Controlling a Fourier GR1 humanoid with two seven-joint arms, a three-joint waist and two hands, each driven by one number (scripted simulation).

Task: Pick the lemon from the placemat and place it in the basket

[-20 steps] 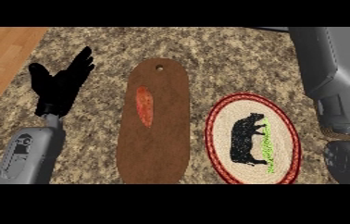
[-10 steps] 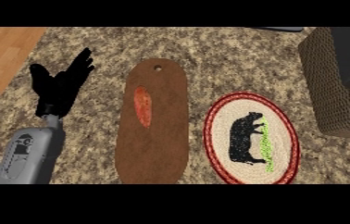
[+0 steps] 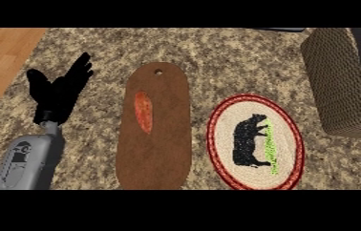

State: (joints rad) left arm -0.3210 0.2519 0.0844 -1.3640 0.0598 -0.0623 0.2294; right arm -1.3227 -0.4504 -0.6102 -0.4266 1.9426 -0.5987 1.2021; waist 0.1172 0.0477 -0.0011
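The placemat [image 3: 224, 130] is an oval woven mat with a red rim and a black animal figure, lying right of centre on the counter. A thin yellow-green shape [image 3: 270, 149], printed grass, lies on the mat's right half beside the figure. The basket [image 3: 335, 82] is brown and woven and stands at the right edge, apart from the mat. My left hand [image 3: 60, 91] is at the far left, open with fingers pointing up, resting well away from the mat. My right hand does not show.
A long brown cutting board [image 3: 155, 144] with a hole at its top lies between my left hand and the placemat, with an orange-red oblong item [image 3: 143, 111] on it. The speckled stone counter [image 3: 233, 58] ends at a wooden strip [image 3: 17, 41] at the upper left.
My right forearm, at the right edge one second ago, has moved out of view, uncovering the basket. The left hand and the objects have not moved.
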